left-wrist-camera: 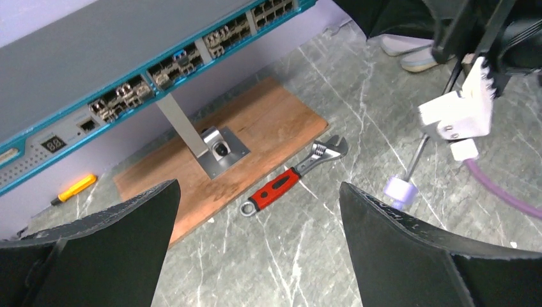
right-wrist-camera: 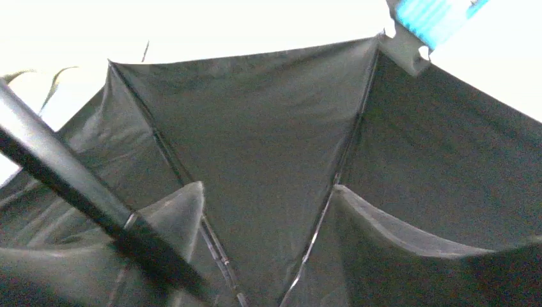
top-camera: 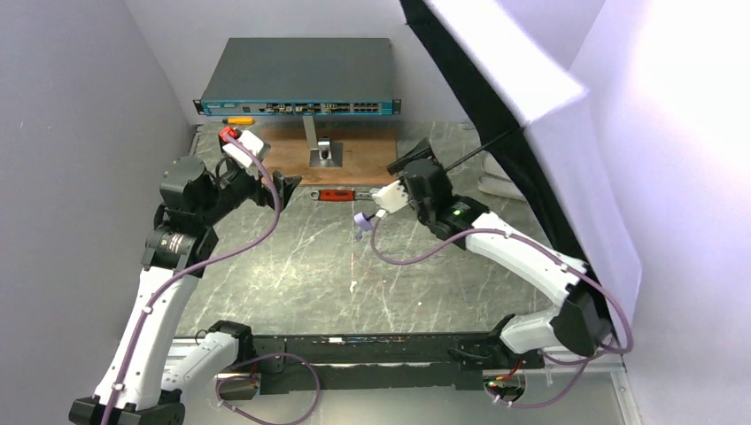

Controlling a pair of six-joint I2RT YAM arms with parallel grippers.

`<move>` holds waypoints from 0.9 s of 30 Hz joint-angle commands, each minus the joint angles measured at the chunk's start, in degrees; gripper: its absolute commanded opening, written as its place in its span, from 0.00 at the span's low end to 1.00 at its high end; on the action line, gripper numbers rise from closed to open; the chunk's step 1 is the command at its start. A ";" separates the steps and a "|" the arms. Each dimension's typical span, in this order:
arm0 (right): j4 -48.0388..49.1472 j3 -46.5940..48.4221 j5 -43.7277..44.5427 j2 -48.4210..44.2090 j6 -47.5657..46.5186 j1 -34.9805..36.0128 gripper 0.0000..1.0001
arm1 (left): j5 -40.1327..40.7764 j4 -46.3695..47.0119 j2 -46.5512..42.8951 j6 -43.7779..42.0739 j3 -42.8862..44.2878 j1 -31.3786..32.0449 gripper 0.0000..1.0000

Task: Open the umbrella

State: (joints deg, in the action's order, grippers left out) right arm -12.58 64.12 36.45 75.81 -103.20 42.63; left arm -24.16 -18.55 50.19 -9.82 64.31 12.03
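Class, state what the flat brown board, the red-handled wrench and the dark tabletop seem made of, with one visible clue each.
Flat brown board: likely wood, matt, streaky grain. Red-handled wrench: shiny metal head, red grip perhaps rubber. Dark tabletop: marble-like, pale veins; maybe laminate.

I see the umbrella (top-camera: 522, 62) pale lilac-white outside, black inside, its knob (left-wrist-camera: 401, 190) lilac; the wrench (left-wrist-camera: 294, 176) handle red; the table (top-camera: 292, 266) grey, veined white; the board (left-wrist-camera: 268, 128) brown.

Robot lab: rack switch (top-camera: 297, 75), wrench (top-camera: 341, 194), marble table (top-camera: 292, 266)
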 commanded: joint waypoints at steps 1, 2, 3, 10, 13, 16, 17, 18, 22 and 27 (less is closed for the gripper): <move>5.55 0.44 -0.90 3.48 9.14 4.08 0.97 | -1.09 -4.44 -2.96 -1.40 -0.95 -1.63 1.00; 4.25 0.76 -1.20 3.87 13.32 5.97 0.99 | -1.49 -5.66 -3.70 -2.00 -1.52 -2.18 1.00; 3.67 0.52 -1.37 4.12 17.05 7.98 1.00 | -1.84 -7.04 -4.58 -2.64 -2.22 -2.74 1.00; 2.34 -3.64 -6.45 6.68 37.83 20.81 1.00 | -3.85 -20.09 -2.49 -6.45 -1.81 -6.20 1.00; -2.10 -5.01 -11.94 8.16 44.16 24.71 1.00 | -3.52 -23.82 -0.90 -7.86 -1.09 -7.47 1.00; -2.08 -6.48 -18.21 9.43 47.15 26.31 1.00 | -4.26 -25.46 -0.22 -7.35 -0.85 -9.84 1.00; -2.33 -6.01 -19.88 10.16 48.71 26.26 1.00 | -5.11 -25.79 -0.23 -7.19 -0.98 -10.91 1.00; -2.55 -5.47 -21.41 10.76 50.42 26.22 1.00 | -6.17 -26.10 -0.27 -7.33 -1.40 -11.71 1.00; 1.97 -5.54 -27.30 11.80 55.47 25.72 1.00 | -9.14 -29.38 2.73 -7.27 -1.96 -16.73 1.00; 9.71 -4.89 -27.60 16.11 66.96 25.66 1.00 | -7.74 -32.49 9.25 -2.57 2.01 -18.89 1.00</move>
State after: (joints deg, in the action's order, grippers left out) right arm -11.18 58.04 12.14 89.12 -48.18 68.49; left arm -30.41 -47.81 54.96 -15.55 62.70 -5.50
